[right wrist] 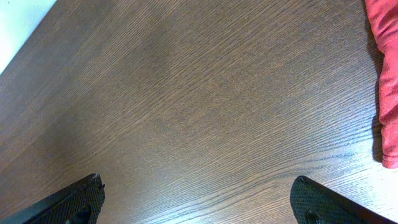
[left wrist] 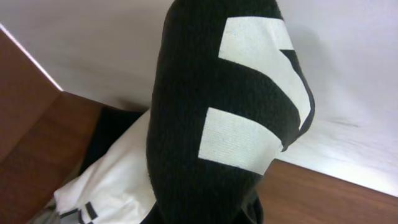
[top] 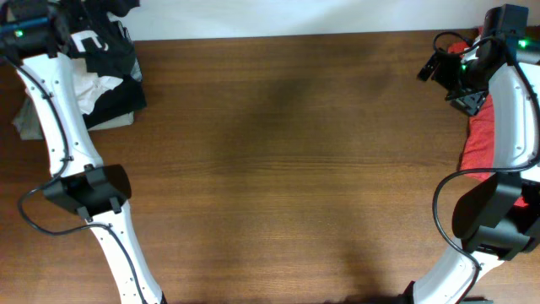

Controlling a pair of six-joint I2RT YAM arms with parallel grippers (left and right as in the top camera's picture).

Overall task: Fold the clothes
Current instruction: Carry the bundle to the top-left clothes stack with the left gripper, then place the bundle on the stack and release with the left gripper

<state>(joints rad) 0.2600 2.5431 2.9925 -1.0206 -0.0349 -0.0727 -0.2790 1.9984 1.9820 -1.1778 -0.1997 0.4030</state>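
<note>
Folding looked barely begun: left tool [top: 74, 24] pinched the black shirt [left wrist: 205, 124], right tool [right wrist: 196, 190] sat open, red shirt [right wrist: 388, 81] untouched.

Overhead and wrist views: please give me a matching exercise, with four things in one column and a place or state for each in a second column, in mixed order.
1. black T-shirt
2. red-orange T-shirt
3. left gripper
4. right gripper

A. open, above the table
B. lies at the right edge
C. heaped at the far left corner, white letters
D. shut on cloth

Pairs: 1-C, 2-B, 3-D, 4-A
</note>
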